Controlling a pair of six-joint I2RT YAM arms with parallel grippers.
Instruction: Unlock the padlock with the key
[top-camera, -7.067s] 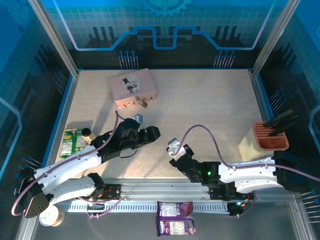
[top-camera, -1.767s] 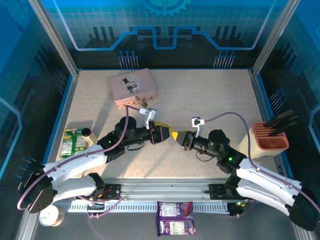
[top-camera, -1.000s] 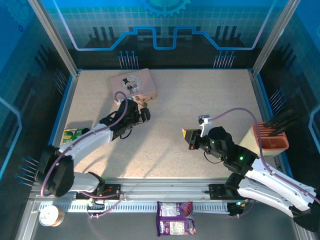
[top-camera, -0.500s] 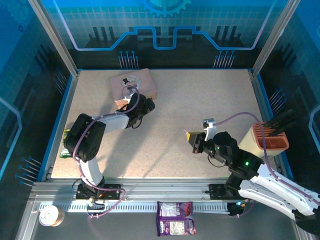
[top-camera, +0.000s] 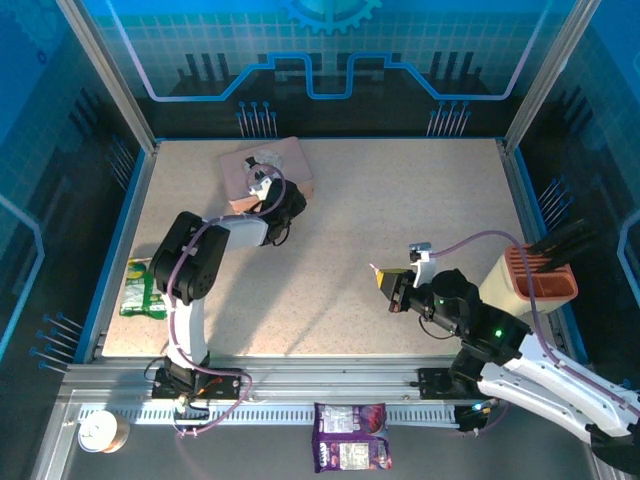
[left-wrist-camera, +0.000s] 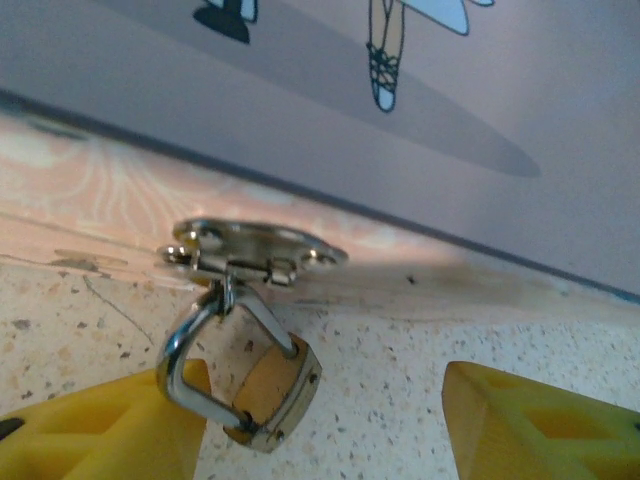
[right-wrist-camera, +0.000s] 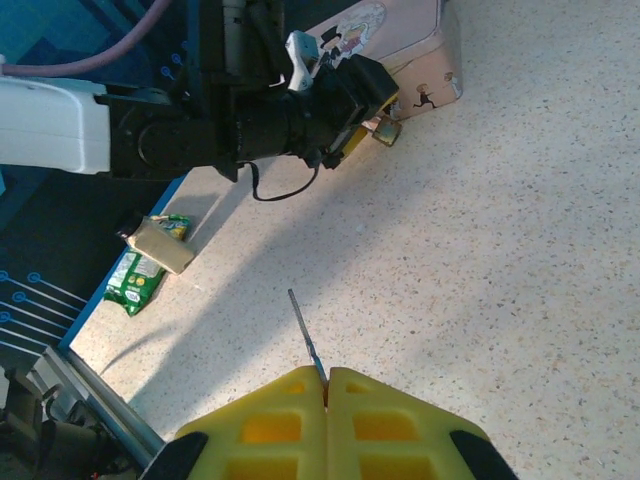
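The left tool (left-wrist-camera: 322, 428) gapes either side of the padlock (left-wrist-camera: 262, 385) hanging at the tin (left-wrist-camera: 450, 100) hasp (left-wrist-camera: 250, 245), likely to steady it, while the right tool (right-wrist-camera: 325, 383) pinches the key (right-wrist-camera: 304, 333) tip-forward for insertion.

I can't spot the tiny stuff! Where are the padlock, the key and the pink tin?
padlock (left-wrist-camera: 268, 385), left wrist view, on its brass body.
key (right-wrist-camera: 305, 335), right wrist view, middle of its thin shaft.
pink tin (top-camera: 292, 160), top view, on its lid.
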